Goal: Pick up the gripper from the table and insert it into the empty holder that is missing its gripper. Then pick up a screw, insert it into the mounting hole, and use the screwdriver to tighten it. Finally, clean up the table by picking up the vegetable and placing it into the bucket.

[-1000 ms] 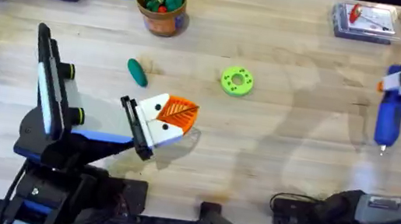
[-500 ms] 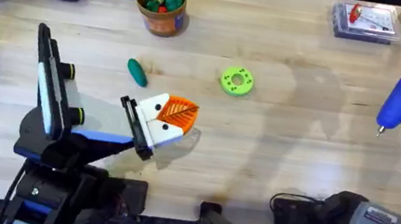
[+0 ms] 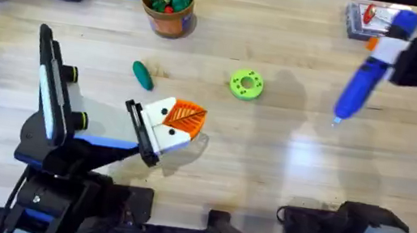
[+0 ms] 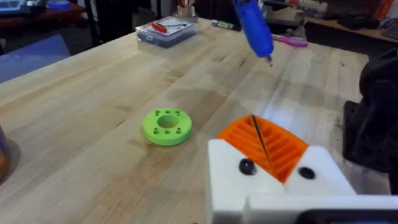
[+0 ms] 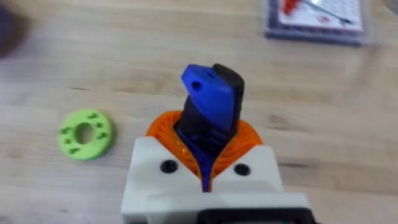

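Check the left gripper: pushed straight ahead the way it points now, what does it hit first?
Most likely the blue screwdriver: the right gripper holds it up ahead of the left gripper. Depth is unclear, so it could slip just past it.

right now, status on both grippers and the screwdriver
Right gripper shut on screwdriver, bit clear of table. Left gripper shut, idle. Green disc unobstructed.

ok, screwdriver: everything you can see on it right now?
The screwdriver is a blue pen-shaped tool that looks plastic, with a thin metal bit at its low end. The right gripper is shut on its upper body between orange ribbed pads. It hangs tilted above the table, bit down and touching nothing, off to the right of the green disc.
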